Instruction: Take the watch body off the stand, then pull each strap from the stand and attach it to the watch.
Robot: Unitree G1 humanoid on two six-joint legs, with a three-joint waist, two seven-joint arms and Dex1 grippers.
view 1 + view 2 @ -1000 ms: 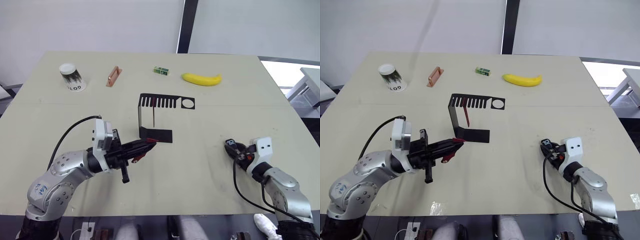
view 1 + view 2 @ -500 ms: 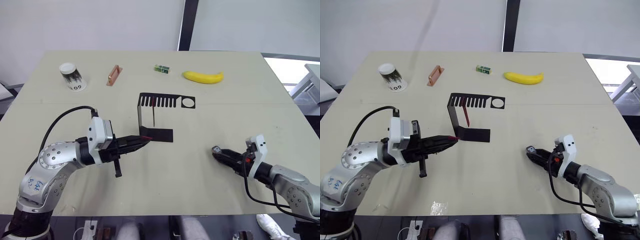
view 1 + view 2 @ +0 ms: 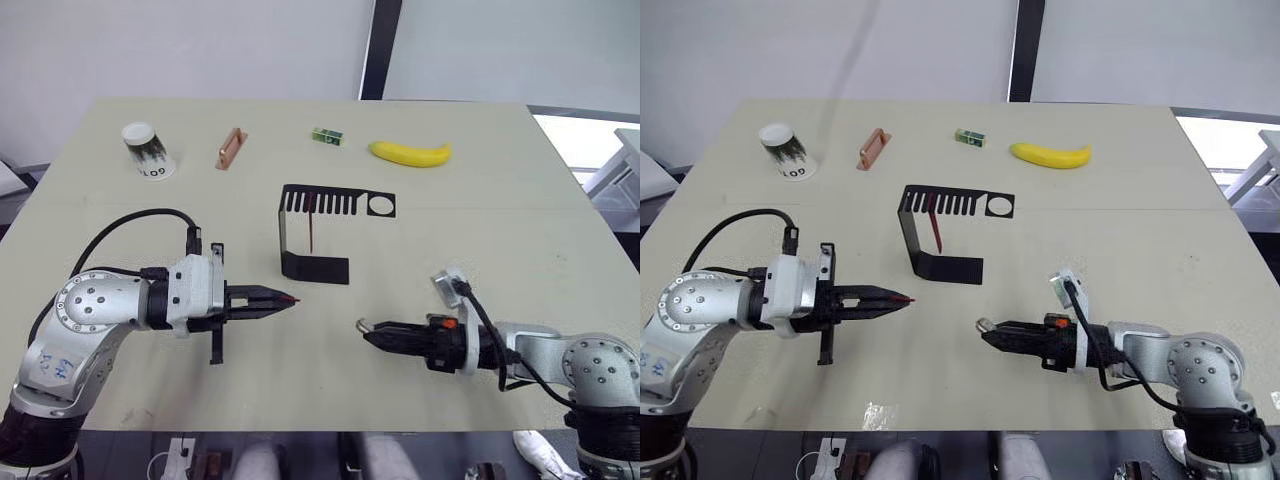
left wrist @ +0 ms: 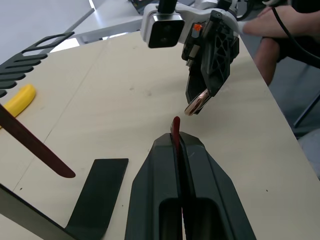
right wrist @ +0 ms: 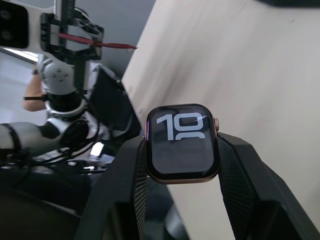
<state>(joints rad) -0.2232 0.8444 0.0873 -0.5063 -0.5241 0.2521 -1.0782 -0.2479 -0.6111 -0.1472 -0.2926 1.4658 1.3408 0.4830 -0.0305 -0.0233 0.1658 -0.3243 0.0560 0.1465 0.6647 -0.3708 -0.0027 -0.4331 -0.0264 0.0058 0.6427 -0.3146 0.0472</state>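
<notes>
Left gripper [image 3: 290, 300] pinched tight on red strap [image 4: 175, 131] – just in front of stand [image 3: 312, 265]. Right gripper [image 3: 985, 329] clamps watch body [image 5: 183, 143], front-right of stand. Second strap [image 3: 313, 226] apparently hangs from stand's comb.

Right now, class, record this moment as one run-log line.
left gripper: shut on strap | right gripper: shut on watch | grippers face each other, apart | second strap on stand
</notes>
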